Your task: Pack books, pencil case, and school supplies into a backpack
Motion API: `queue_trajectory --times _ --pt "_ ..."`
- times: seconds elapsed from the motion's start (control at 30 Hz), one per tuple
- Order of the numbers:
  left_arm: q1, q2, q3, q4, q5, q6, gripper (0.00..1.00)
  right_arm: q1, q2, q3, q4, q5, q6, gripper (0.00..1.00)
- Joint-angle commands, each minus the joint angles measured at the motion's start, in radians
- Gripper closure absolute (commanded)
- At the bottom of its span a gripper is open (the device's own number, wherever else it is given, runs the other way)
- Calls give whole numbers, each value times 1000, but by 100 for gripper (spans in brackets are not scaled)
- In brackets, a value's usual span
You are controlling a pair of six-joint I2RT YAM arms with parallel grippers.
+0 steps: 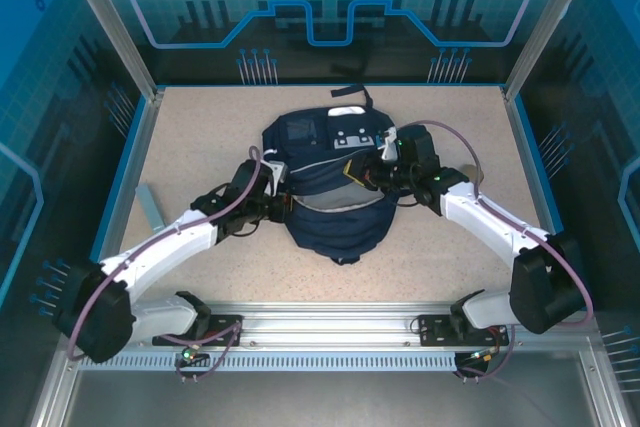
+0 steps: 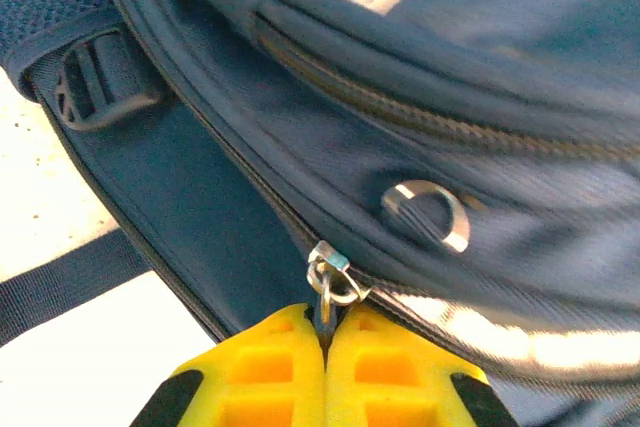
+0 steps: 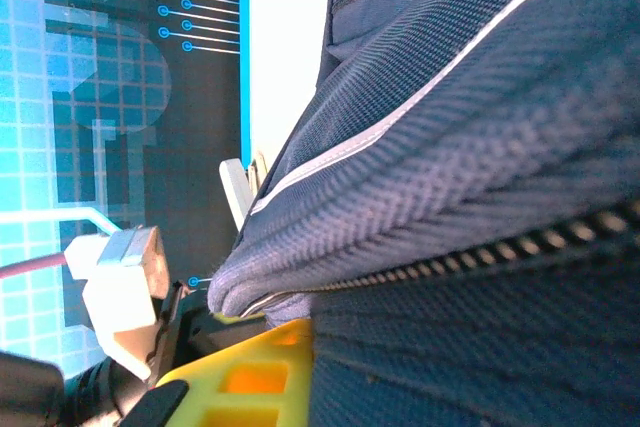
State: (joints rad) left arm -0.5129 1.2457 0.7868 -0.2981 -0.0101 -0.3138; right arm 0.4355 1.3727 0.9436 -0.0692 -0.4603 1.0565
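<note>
The dark navy backpack (image 1: 335, 212) lies flat in the middle of the table, its top loop pointing away. My left gripper (image 1: 277, 191) is at its left side. In the left wrist view its yellow fingers (image 2: 270, 367) are shut on the metal zipper pull (image 2: 327, 292) of the backpack (image 2: 470, 97). My right gripper (image 1: 372, 174) is at the bag's right side. One yellow finger (image 3: 250, 377) presses a fold of the backpack fabric (image 3: 450, 177), and the other finger is hidden behind the cloth. The books are out of view.
A small grey-blue piece (image 1: 150, 205) lies at the table's left edge. Blue walls (image 1: 120, 177) border the table on three sides. The metal rail (image 1: 320, 327) with both arm bases runs along the front. A second ring pull (image 2: 428, 215) sits on the bag.
</note>
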Motion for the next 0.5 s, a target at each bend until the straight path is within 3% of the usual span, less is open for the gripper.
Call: queue_trajectory --times 0.0,0.3,0.47 --pt "46 89 65 3 -3 22 100 -50 -16 52 -9 38 -43 90" --pt "170 284 232 65 197 160 100 -73 2 79 -23 10 -79 92" --pt "188 383 318 58 231 197 98 -90 20 81 -14 -2 -78 92"
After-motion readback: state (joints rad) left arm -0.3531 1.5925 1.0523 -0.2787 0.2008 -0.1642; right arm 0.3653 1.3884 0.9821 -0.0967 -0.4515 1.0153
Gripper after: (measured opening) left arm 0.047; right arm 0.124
